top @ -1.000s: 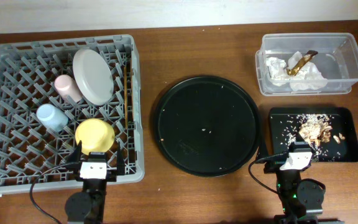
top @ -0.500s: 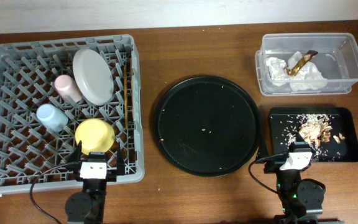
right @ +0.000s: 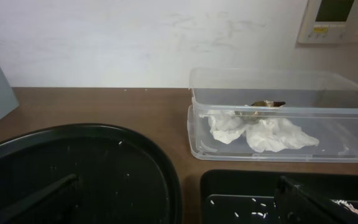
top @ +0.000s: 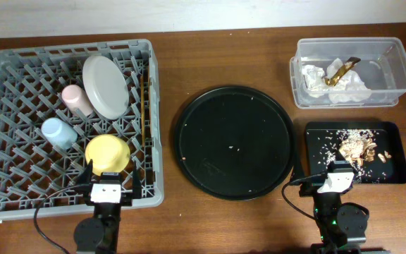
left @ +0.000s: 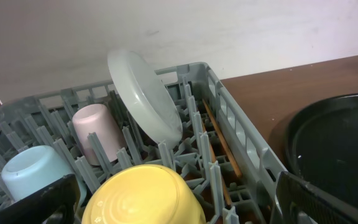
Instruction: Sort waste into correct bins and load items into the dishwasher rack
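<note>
At nine o'clock your rack holds plate and bowl; at two, tub holds tissue and, seemingly, wrapper. Left gripper and right gripper: jaws spread, empty.

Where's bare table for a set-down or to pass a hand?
Free: bare table between rack and round black tray, and beyond that tray, left of the clear tub. Tight: gap between tub and shallow black tray; rack's middle is crowded.

Rack at 9 o'clock holds tilted plate, pink cup, blue cup, upturned bowl, chopsticks. Tub at 2 o'clock holds tissue, wrapper; tray at 4, scraps.
</note>
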You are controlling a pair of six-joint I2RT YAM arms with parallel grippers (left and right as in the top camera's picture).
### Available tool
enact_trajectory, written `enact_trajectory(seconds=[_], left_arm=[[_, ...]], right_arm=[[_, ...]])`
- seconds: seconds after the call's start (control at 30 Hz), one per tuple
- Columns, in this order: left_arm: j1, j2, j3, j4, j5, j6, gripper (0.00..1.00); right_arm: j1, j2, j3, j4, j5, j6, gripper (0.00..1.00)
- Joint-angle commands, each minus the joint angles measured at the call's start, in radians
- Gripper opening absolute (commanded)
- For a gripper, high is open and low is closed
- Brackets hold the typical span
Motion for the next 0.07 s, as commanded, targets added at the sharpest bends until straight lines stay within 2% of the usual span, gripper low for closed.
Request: enact_trajectory(seconds=[0.0,0.03], left_arm=[[-0.004,-0.006,-0.003,-0.002,-0.008,-0.013,0.99],[-0.004,-0.006,-0.003,-0.002,-0.008,-0.012,0.99]], right_arm=[[0.006,-0.008,-0.006,-0.006,0.012,0.008,0.99],[0.006,-0.008,-0.006,-0.006,0.012,0.008,0.99]])
